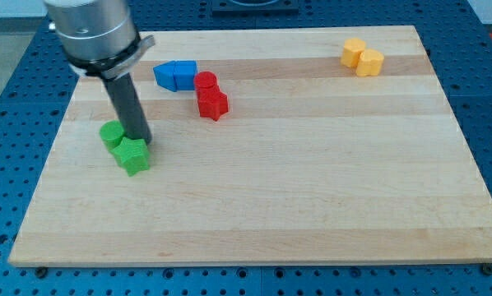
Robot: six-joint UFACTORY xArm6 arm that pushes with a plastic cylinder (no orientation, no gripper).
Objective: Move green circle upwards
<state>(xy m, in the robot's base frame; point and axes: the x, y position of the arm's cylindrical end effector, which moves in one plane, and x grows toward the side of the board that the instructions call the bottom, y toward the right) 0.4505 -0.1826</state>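
The green circle (111, 133) lies on the wooden board (312, 181) at the view's left. A green star (132, 155) touches it just below and to the right. My tip (141, 140) is down at the board, right beside the green circle's right edge and at the green star's upper edge. The rod rises from there up to the arm's grey body (92, 29) at the view's top left.
Two blue blocks (175, 75) lie side by side at the view's top left-centre. A red circle (206, 81) and a red star (212, 104) sit just right of them. Two yellow blocks (362, 57) lie at the view's top right.
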